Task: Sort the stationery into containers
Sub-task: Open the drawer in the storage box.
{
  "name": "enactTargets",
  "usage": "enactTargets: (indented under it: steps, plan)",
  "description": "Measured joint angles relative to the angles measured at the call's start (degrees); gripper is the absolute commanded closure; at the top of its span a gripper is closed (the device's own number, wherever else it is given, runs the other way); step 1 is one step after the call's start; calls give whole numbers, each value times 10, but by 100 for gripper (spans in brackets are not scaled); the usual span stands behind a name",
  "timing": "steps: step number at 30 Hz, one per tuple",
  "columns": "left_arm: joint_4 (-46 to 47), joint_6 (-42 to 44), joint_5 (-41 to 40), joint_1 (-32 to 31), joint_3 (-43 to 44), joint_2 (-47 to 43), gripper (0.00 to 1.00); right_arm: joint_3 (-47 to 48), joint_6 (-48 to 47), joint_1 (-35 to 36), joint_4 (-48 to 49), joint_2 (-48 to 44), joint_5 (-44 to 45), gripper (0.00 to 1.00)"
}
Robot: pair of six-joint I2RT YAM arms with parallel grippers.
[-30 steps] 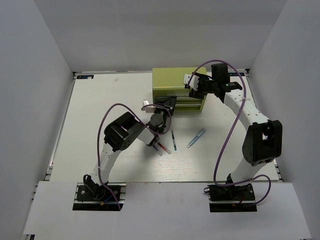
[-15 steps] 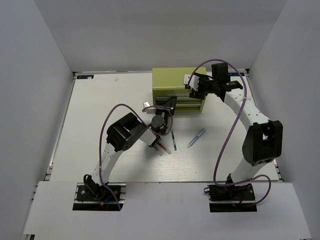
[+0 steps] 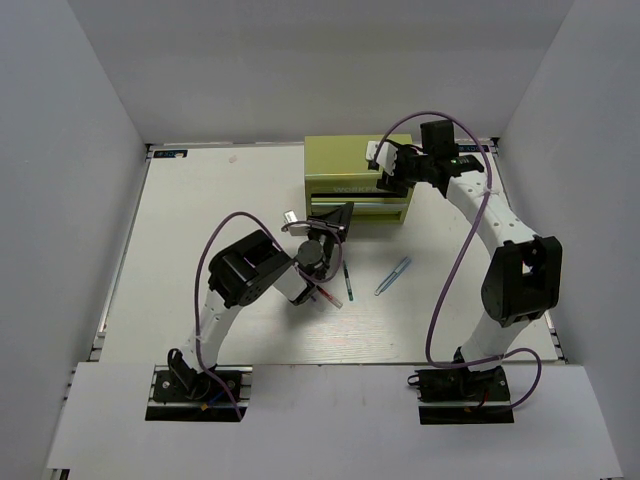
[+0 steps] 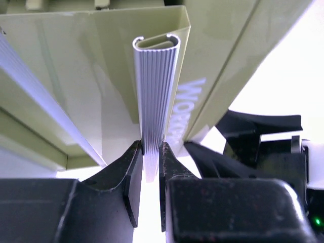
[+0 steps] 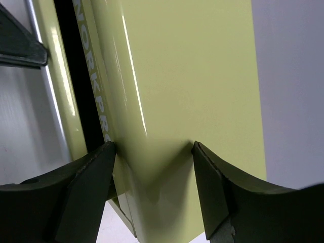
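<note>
Left gripper (image 4: 151,161) closed narrow on the ribbed silver drawer handle (image 4: 156,91) at the chest's front, both fingers pinching its near end. Right gripper (image 5: 152,164) spread wide, straddling the top right edge of the yellow-green chest (image 3: 340,160), pads against metal on either side. Chest sat at the far edge of the table (image 3: 200,220), right of centre. Green pen (image 3: 346,283) and light blue pen (image 3: 393,276) lay apart on the table in front of the chest. Red-pink pen (image 3: 326,296) sat just beside the left wrist, partly hidden. A wide stretch of white table showed left of the chest.
</note>
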Motion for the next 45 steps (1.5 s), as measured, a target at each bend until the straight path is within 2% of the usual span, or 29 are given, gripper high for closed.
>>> enactTargets:
  steps: [7, 18, 21, 22, 25, 29, 37, 42, 45]
  plan:
    - [2, -2, 6, -12, -33, -18, 100, 7, 15, 3, -7, 2, 10, 33]
    - [-2, -4, 6, -51, -141, -91, 100, 8, 26, 4, -6, 3, 16, 33]
    - [-1, -4, 5, -52, -143, -91, 69, 8, 29, 5, -9, 1, 16, 26]
    - [-2, -4, 5, -52, -143, -91, 49, 7, 30, 5, -9, 1, 17, 22]
    - [-20, 0, 6, -58, -160, -87, 30, -1, 30, 5, 3, 1, 24, 12]
    - [-63, 2, 13, -66, -178, -79, 26, -9, 28, 5, 9, -2, 23, 11]
    - [-75, 15, 60, -67, -186, -105, 26, -59, 23, 1, 0, -53, 5, 11]
    - [-78, 23, 102, -67, -240, -189, 25, -100, -2, -4, -61, -121, -10, 11]
    - [-82, 22, 130, -67, -308, -282, 25, -154, -20, -8, -78, -189, -25, 11]
